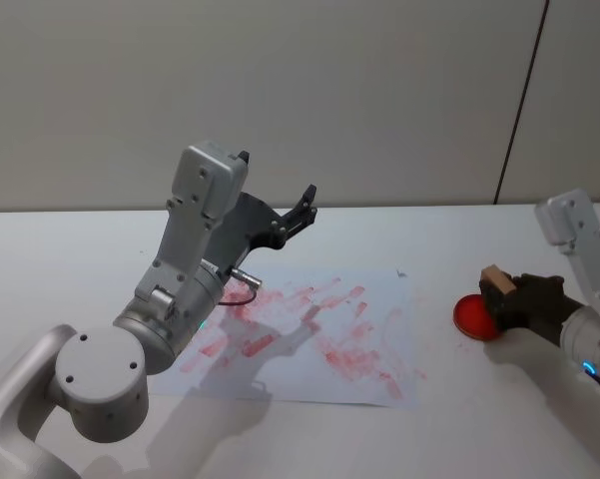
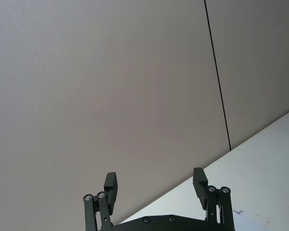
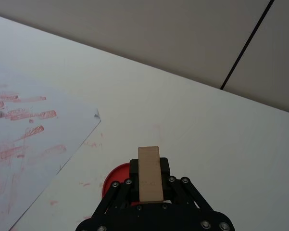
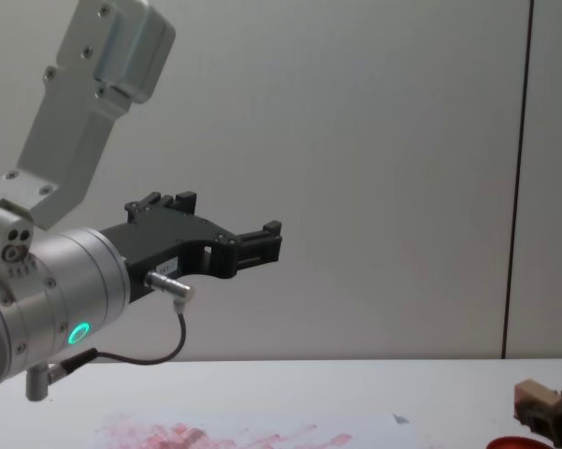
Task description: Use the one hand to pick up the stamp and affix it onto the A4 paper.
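Note:
The stamp (image 1: 496,283), a small tan wooden block, is held in my right gripper (image 1: 503,296) at the table's right side. It sits just over the red round pad (image 1: 475,317); whether it touches the pad I cannot tell. In the right wrist view the gripper (image 3: 150,165) is shut on the stamp (image 3: 150,182), with the pad (image 3: 115,176) beneath. The A4 paper (image 1: 314,334), smeared with red ink, lies flat mid-table, left of the pad. My left gripper (image 1: 301,208) hangs open and raised above the paper's far left part.
The left arm's large grey body (image 1: 170,299) stands over the paper's left edge. Bare white tabletop (image 1: 499,419) surrounds the sheet and pad. A plain wall (image 4: 374,140) backs the table. From the chest, the stamp (image 4: 531,398) shows low at the right.

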